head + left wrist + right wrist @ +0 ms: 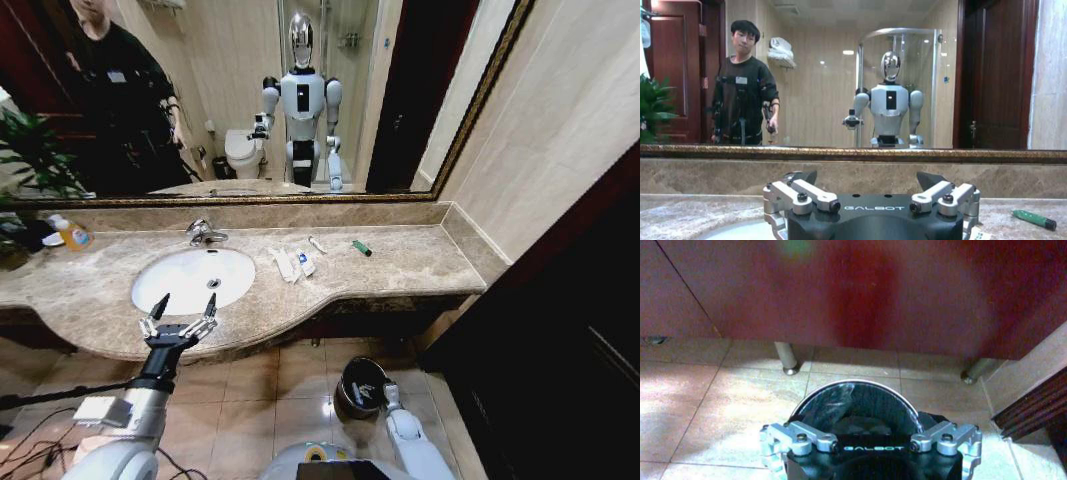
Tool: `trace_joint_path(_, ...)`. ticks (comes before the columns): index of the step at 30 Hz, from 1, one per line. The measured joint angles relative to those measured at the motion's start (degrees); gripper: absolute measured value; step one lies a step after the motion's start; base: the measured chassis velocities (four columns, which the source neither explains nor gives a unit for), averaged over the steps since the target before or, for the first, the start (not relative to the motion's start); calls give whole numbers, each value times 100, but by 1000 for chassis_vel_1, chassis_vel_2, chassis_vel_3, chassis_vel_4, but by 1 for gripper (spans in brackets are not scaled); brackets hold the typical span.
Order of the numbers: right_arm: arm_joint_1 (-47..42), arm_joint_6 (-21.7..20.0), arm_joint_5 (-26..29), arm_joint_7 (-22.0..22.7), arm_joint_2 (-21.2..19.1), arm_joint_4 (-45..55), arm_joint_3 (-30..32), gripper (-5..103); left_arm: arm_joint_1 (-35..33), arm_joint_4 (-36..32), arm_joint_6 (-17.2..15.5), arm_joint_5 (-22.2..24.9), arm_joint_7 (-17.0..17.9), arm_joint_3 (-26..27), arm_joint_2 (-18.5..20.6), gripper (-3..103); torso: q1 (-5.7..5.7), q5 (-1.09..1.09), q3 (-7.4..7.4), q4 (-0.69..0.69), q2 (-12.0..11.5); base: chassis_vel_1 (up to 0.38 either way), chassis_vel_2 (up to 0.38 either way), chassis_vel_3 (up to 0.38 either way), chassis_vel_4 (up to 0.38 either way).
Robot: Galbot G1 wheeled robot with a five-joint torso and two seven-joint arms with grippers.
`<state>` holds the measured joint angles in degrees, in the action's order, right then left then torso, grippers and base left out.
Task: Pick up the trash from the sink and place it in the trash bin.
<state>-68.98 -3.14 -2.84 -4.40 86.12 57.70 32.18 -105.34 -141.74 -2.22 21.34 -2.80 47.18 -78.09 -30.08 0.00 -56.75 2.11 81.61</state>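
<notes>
Trash (293, 263) is seen on the worktop (400, 265) right of the sink (193, 278). The left gripper (183, 305), fingers spread, is held at the sink's near edge. The right gripper (870, 440) is held above the trash bin (853, 402) on the floor; its fingers are spread.

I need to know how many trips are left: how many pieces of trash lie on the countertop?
About 4: two or three overlapping white tubes and sachets right of the sink, a thin white stick behind them, a green piece farther right.
</notes>
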Motion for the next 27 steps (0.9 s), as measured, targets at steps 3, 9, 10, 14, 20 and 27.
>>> trace_joint_path(3, -14, -17, 1, 7, 7, 54, -3, 100, 0, 0, 0, 0, 0, 0, 0, 100, 0, 0, 0, 0, 0, 0, 0, 0, 0)
trace_joint_path(9, -26, -35, 1, 7, 8, 87, -8, 100, 0, 0, 0, 0, 0, 0, 0, 100, 0, 0, 0, 0, 0, 0, 0, 0, 0)
trace_joint_path(10, -32, -46, 4, 7, 9, 105, -8, 100, 0, 0, 0, 0, 0, 0, 0, 100, 0, 0, 0, 0, 0, 0, 0, 0, 0)
trace_joint_path(14, -51, -63, 20, 6, 13, 136, -9, 100, 0, 0, 0, 0, 0, 0, 0, 100, 0, 0, 0, 0, 0, 0, 0, 0, 0)
trace_joint_path(20, -95, -125, 75, 2, 5, 276, -21, 100, 0, 0, 0, 0, 0, 0, 0, 100, 0, 0, 0, 0, 0, 0, 0, 0, 0)
trace_joint_path(27, -594, -274, 367, 1, -104, 1257, -109, 100, 0, 0, 0, 0, 0, 0, 0, 100, 0, 0, 0, 0, 0, 0, 0, 0, 0)
